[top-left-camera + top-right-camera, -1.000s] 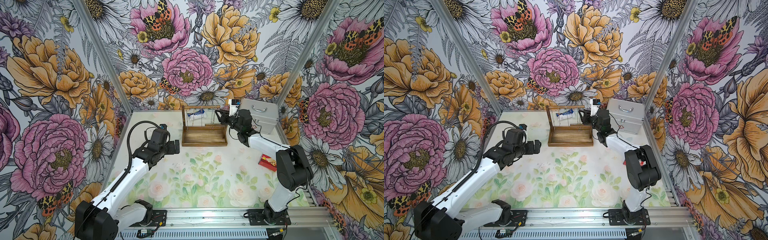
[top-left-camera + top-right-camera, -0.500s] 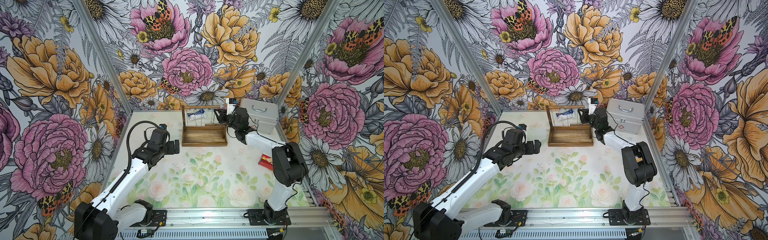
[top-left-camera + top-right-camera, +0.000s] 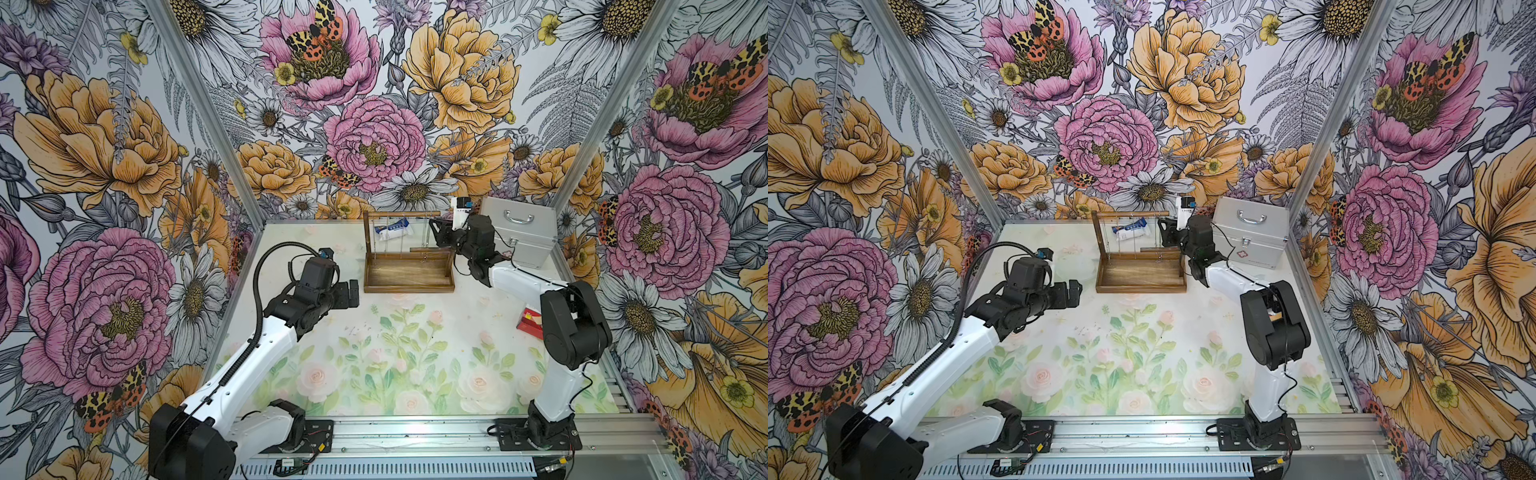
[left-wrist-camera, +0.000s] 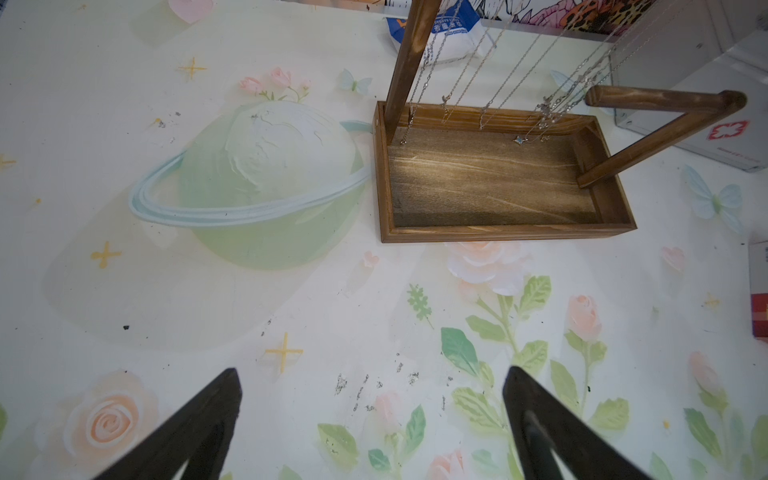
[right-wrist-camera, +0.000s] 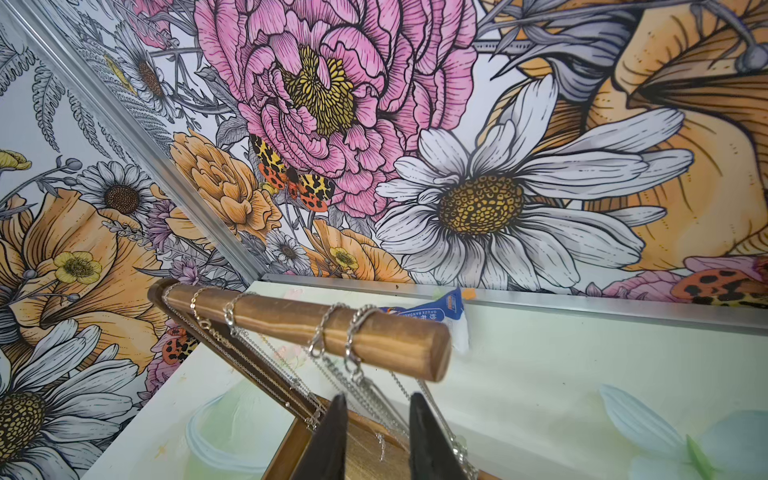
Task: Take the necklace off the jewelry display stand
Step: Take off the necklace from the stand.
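Observation:
The jewelry display stand (image 3: 407, 288) is a brown wooden tray with a post and a top rod (image 5: 395, 340), standing at the back of the table. Several silver chains hang from the rod. The necklace (image 5: 360, 328) nearest the rod's free end is looped over it and hangs down between my right gripper's fingers. My right gripper (image 5: 378, 401) sits just below that rod end, at the stand's right side (image 3: 436, 232), its jaws narrow but still apart around the chains. My left gripper (image 4: 372, 374) hovers open and empty over the mat, left of the stand (image 3: 349, 293).
A silver metal case (image 3: 517, 237) stands right behind the right arm's wrist. A blue-and-white packet (image 3: 392, 230) lies behind the stand by the back wall. A red box (image 3: 530, 324) lies by the right arm's elbow. A lower short rod (image 4: 665, 99) juts from the tray's right end.
My right gripper has moved left to the free end of the top rod and its jaws have narrowed around the hanging chains. The left arm has not moved.

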Controlling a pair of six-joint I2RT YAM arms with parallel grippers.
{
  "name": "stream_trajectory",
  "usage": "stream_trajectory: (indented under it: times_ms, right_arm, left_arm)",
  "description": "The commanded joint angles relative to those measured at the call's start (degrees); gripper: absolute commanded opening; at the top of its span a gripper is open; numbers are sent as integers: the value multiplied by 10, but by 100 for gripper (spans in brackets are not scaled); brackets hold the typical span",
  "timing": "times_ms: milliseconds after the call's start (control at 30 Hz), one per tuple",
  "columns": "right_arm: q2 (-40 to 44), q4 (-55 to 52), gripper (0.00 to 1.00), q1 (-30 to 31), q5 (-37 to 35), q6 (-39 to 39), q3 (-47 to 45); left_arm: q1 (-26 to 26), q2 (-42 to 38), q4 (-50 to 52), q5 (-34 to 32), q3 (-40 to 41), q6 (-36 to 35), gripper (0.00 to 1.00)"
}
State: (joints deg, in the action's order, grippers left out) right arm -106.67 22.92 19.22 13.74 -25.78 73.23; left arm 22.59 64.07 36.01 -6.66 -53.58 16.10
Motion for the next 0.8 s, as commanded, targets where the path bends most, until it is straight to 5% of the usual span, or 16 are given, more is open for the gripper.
stream_trajectory:
  times_ms: [0,767]
  right_arm:
    - [-13,-9,27,4,-5,6,27]
    - [-41,-18,18,6,2,1,62]
  left_arm:
    - [-2,-4,3,1,-14,-3,99]
    - [-2,-1,3,9,-14,-2,99]
